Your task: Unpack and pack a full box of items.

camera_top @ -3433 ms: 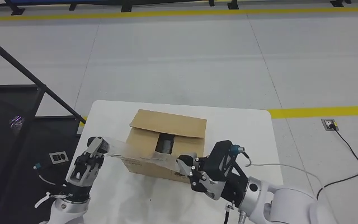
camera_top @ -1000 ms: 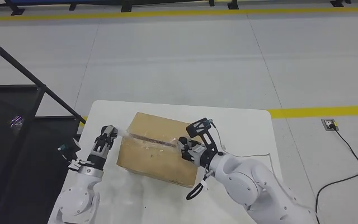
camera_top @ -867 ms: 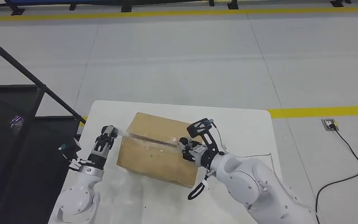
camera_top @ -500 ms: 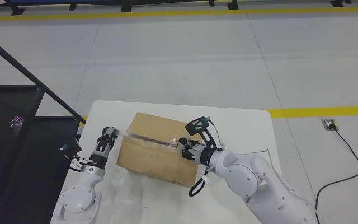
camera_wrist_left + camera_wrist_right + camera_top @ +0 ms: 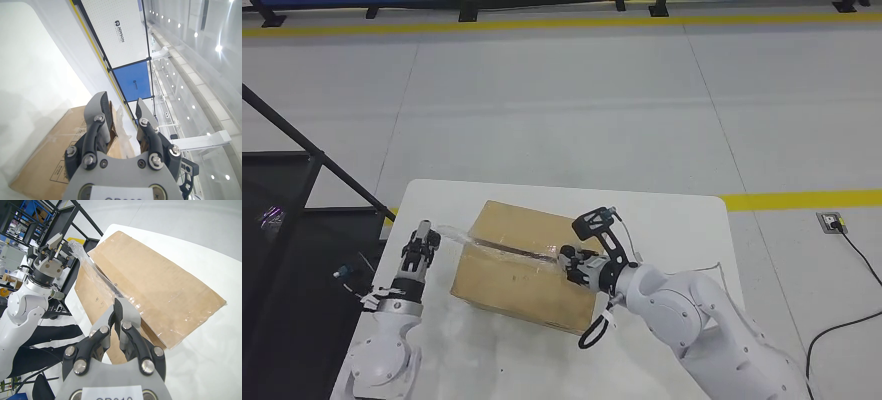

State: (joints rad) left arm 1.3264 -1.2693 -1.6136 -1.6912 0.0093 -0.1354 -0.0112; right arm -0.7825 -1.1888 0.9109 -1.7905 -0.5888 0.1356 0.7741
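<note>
A closed cardboard box [image 5: 527,290] lies on the white table [image 5: 672,230]. A twisted strip of clear tape [image 5: 502,247] runs across the box's top and sticks out past its left edge. My right gripper [image 5: 570,262] rests on the box top, shut on the tape's other end [image 5: 113,291]. My left gripper [image 5: 423,240] stands open just left of the box. The loose tape end [image 5: 121,121] hangs just right of its fingers [image 5: 103,106], apart from both pads. In the right wrist view the left gripper [image 5: 56,242] sits beside the crumpled tape tip [image 5: 74,245].
A black metal rack [image 5: 282,200] stands off the table's left side. Bare table lies right of the box and along the front edge. A yellow floor line [image 5: 802,200] runs beyond the table on the right.
The box, open 3.4 s ago, is closed with tape stretched over it. Over the last half second my left gripper opened, let go of the tape end and drew back leftward. The right gripper stayed put.
</note>
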